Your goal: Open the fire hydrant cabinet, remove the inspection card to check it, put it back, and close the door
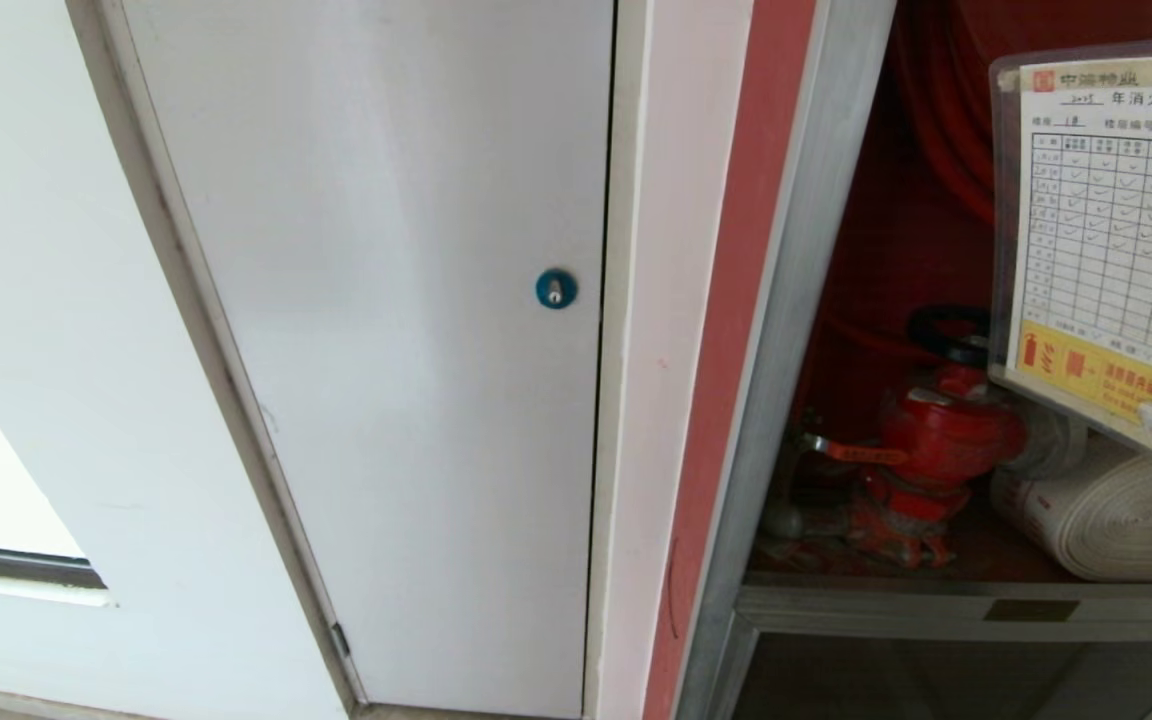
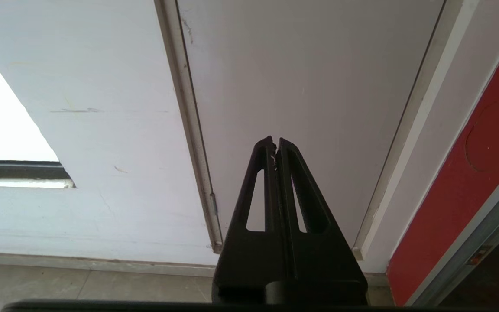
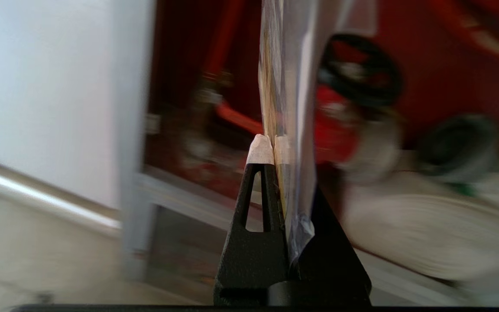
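Now, with the inspection card (image 1: 1111,230) out and turned face-on at the right edge of the head view, you are in the checking step. Keep the wrist quiet so the printed rows stay readable. Hold the card clear of the red valve (image 1: 941,430) and the white rolled hose (image 1: 1116,520) behind it, and do not loosen the pinch on a thin sleeve that could slide.

Nearest, in the right wrist view, the right gripper (image 3: 273,145) has its fingers (image 3: 260,151) closed on the card's lower edge. The sheet runs edge-on from between them up to the top centre of that frame, and a fold of its clear sleeve hangs down by the finger bases. In the head view only a light tip and dark body of that gripper show at the lower right, touching the card's bottom border.

The left gripper (image 2: 274,145) is parked at the bottom centre of its own view, fingers pressed together on nothing, pointing at the white panel door (image 1: 386,330).

Farther back, the fire hydrant cabinet (image 1: 796,330) stands open on the right of the head view. Its own door is out of frame.
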